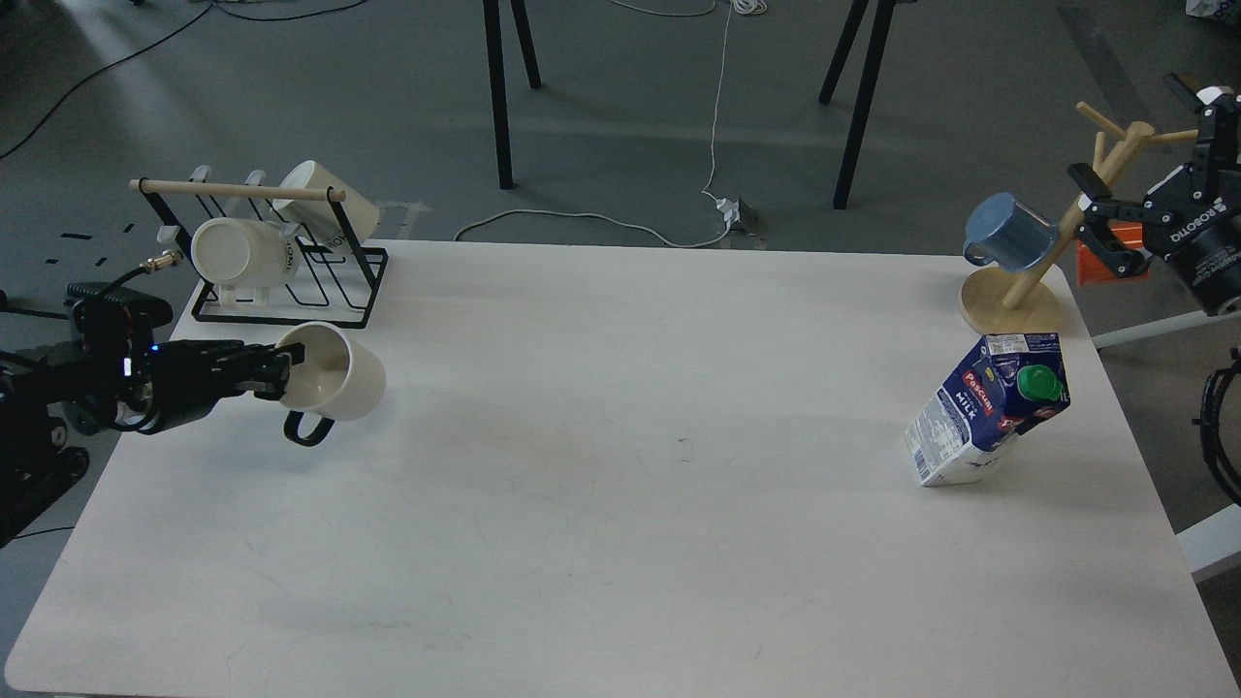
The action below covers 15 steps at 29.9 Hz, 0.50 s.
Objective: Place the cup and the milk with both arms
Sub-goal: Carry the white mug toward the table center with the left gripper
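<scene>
The cup, cream-white with a thin black loop handle, hangs tilted above the left side of the white table. My left gripper is shut on its near rim, mouth turned toward my arm, handle hanging below. The milk, a dark blue and white carton with a green cap, stands on the table's right side. My right gripper is open and empty, off the table's far right corner beside the wooden mug tree, well behind the milk.
A black wire rack with two cream lettered mugs stands at the far left corner. A blue mug hangs on the mug tree; an orange mug shows behind my right gripper. Chair legs and cables lie on the floor beyond.
</scene>
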Each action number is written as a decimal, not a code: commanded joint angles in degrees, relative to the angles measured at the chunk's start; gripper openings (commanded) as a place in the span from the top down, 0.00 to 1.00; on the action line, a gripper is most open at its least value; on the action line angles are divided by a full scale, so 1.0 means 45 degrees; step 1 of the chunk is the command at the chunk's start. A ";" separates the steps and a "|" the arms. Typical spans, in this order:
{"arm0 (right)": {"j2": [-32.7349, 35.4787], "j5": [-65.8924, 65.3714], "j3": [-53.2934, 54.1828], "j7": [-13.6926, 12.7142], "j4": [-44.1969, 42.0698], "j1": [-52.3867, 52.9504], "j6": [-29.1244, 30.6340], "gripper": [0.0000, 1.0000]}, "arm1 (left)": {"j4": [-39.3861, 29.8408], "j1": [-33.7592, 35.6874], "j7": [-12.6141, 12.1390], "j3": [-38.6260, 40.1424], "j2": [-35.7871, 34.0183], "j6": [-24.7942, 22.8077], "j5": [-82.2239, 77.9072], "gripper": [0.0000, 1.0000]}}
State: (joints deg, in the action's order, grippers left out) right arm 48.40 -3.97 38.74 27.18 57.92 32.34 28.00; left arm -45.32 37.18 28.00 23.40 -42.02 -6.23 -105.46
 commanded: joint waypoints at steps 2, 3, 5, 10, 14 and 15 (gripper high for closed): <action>-0.0245 0.0002 0.0042 0.0016 -0.0643 0.0079 0.0000 0.01 | -0.2171 0.0720 0.0000 -0.0083 0.0311 -0.0876 -0.0099 1.00; -0.0382 0.0022 0.0042 0.0016 -0.0780 0.0099 0.0000 0.01 | -0.2465 0.0993 0.0000 -0.0141 0.0739 -0.1286 -0.0099 1.00; -0.0636 0.0022 0.0256 0.0016 -0.1054 0.0099 0.0000 0.01 | -0.2760 0.1404 0.0000 -0.0297 0.1715 -0.2088 -0.0138 1.00; -0.1086 0.0255 0.0843 0.0016 -0.1523 0.0099 0.0000 0.01 | -0.2625 0.1972 0.0000 -0.1310 0.3649 -0.2833 -0.1033 1.00; -0.1087 0.0744 0.0843 -0.0004 -0.1660 0.0099 0.0000 0.01 | -0.2273 0.1876 0.0000 -0.2270 0.5095 -0.2872 -0.2460 1.00; -0.1067 0.0745 0.0862 -0.0004 -0.1680 0.0099 0.0000 0.01 | -0.2253 0.1836 0.0000 -0.2290 0.5369 -0.2873 -0.2578 1.00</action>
State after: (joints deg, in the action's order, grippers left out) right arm 43.54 -1.41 42.52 27.23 50.68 32.74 28.00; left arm -56.18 45.92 27.99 14.48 -21.66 -19.05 -114.35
